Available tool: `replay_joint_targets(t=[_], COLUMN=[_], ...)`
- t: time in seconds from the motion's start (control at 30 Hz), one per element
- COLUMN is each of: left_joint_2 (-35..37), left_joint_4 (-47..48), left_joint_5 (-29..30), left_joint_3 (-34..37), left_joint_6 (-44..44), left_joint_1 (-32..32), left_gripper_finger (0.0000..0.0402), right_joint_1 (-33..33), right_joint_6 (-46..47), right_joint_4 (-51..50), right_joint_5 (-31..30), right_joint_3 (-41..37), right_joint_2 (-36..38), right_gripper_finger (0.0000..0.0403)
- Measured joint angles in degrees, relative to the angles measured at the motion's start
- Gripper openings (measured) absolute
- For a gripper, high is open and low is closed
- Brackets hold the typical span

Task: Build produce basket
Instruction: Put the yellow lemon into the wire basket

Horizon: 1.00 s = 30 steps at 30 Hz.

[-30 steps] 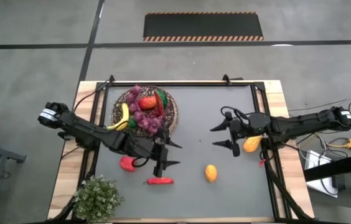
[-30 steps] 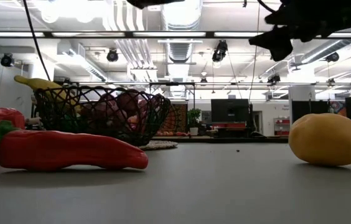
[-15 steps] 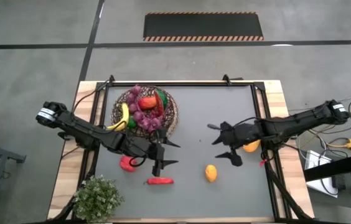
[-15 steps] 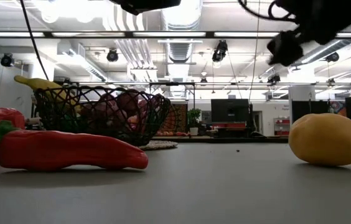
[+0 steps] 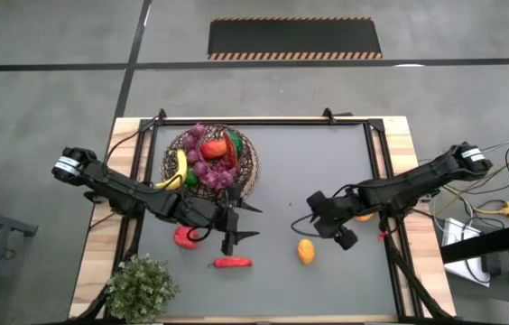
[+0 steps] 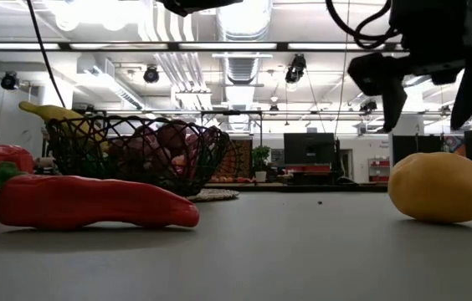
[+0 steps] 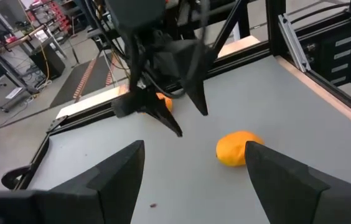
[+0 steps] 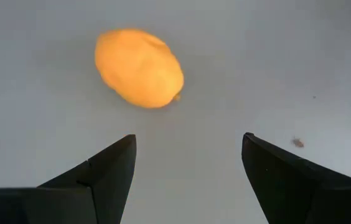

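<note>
The wicker basket stands at the table's far left and holds purple grapes, a yellow banana, and red and green pieces. On the table lie a red pepper, a red chili, an orange fruit and a second orange fruit, partly under the right arm. My right gripper hangs open, pointing down, just beyond the near orange fruit. In the low view its fingers stand above that fruit. My left gripper waits open near the basket.
A small green potted plant stands at the near left corner. Black frame rails run along the table's sides. Bare grey table top lies between the basket and the right arm.
My right gripper has moved toward the table's near edge and come down over the near orange fruit, tipping from level to pointing down. It has stayed open. The produce has not moved.
</note>
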<state>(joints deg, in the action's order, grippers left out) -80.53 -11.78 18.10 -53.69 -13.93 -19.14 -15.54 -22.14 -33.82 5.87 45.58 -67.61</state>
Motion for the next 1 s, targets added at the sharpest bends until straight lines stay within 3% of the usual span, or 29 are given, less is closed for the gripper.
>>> replay_joint_targets(t=[0.6,1.0], left_joint_2=[0.0,0.0], left_joint_4=[0.2,0.3], left_joint_5=[0.4,0.4], left_joint_3=[0.1,0.2], left_joint_6=[-0.1,-0.1], left_joint_1=[0.0,0.0], left_gripper_finger=[0.0259,0.0259], right_joint_1=[-4.3,-4.2], right_joint_6=[-15.0,-19.2], right_joint_4=[1.0,1.6], right_joint_5=[0.2,2.1], right_joint_3=[8.9,11.6], right_joint_2=[-19.5,-22.1], right_gripper_finger=[0.0274,0.0256])
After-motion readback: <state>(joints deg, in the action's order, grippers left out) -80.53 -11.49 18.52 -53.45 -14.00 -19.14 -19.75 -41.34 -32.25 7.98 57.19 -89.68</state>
